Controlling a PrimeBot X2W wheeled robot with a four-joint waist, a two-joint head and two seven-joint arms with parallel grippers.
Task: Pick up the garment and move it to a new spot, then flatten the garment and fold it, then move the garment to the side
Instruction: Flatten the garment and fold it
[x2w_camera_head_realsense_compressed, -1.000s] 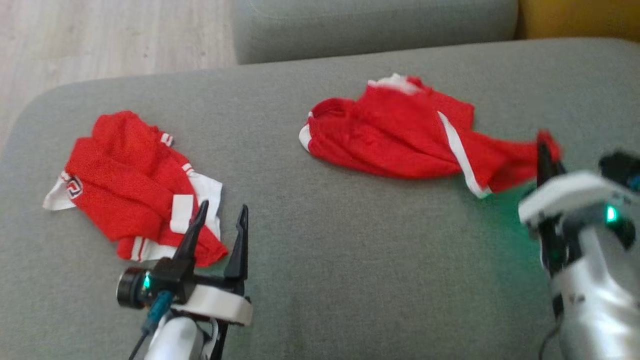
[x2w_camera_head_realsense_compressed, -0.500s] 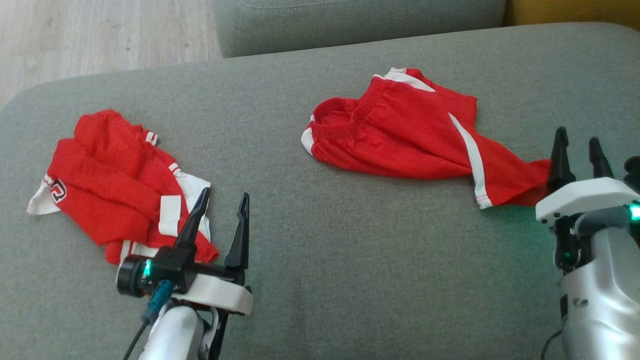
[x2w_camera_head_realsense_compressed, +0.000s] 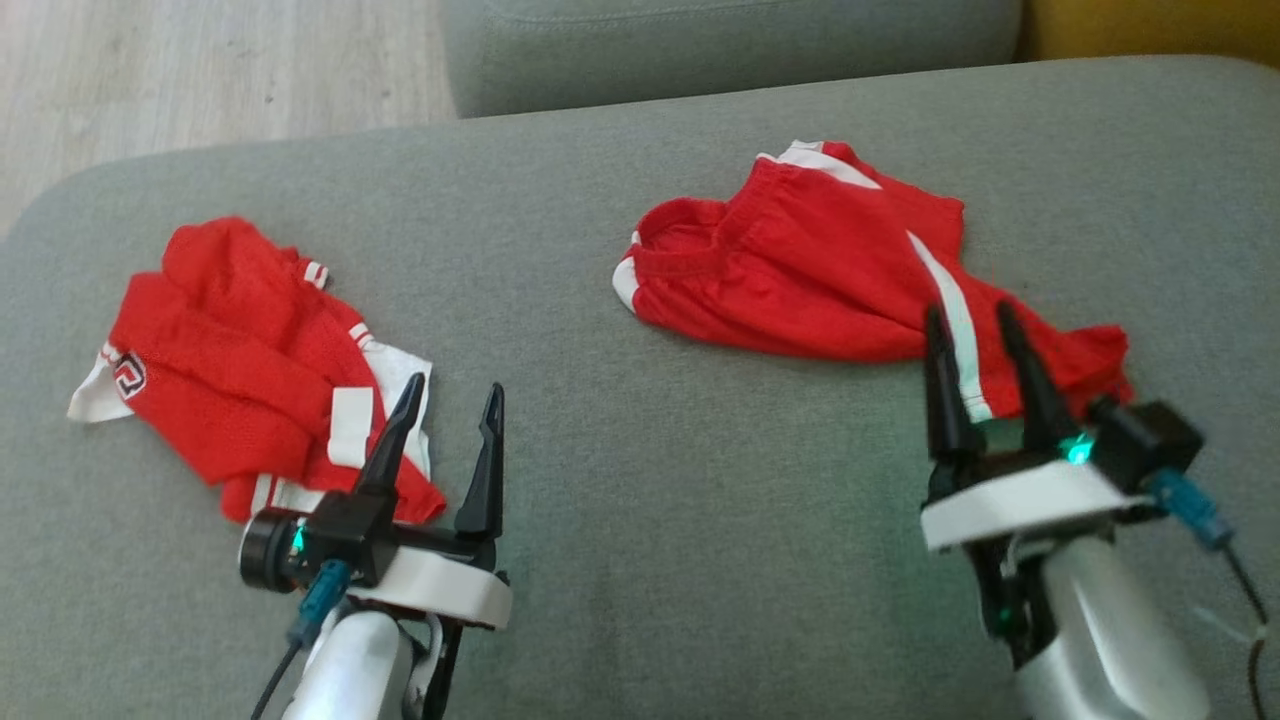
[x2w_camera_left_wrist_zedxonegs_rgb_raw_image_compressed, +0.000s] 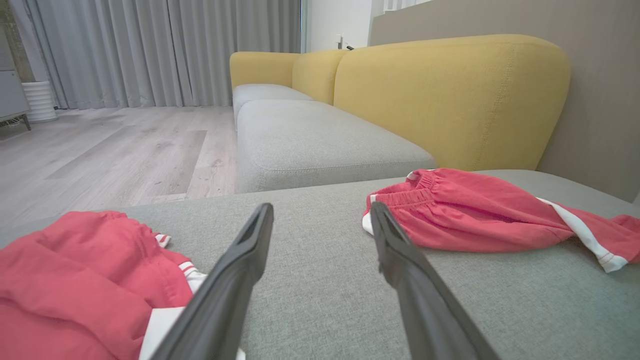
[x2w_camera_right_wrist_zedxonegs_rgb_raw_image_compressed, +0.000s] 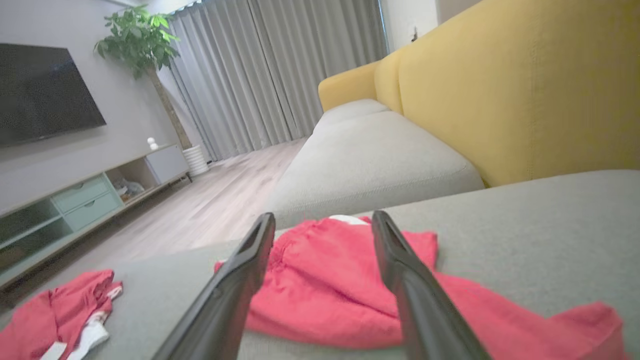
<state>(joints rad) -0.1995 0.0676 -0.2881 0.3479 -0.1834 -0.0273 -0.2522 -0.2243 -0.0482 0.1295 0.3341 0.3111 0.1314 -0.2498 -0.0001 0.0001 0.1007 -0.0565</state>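
Released from the red shorts (x2w_camera_head_realsense_compressed: 800, 270), the right gripper (x2w_camera_head_realsense_compressed: 968, 310) has been swung inward; its jaws are spread wide, empty, above the shorts' white side stripe. The left gripper (x2w_camera_head_realsense_compressed: 453, 386) is likewise held parted wide and empty at the edge of a crumpled red-and-white jersey (x2w_camera_head_realsense_compressed: 220, 340), whose badge (x2w_camera_head_realsense_compressed: 128, 375) cannot be read. Both garments are laid well apart on the grey sofa seat (x2w_camera_head_realsense_compressed: 640, 560).

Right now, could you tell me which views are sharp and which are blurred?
Left wrist view: crisp, waistband ribbing on the red shorts shows. Right wrist view: fairly sharp, cloth edges clear. Head view: slightly soft, green glow beside the right gripper.
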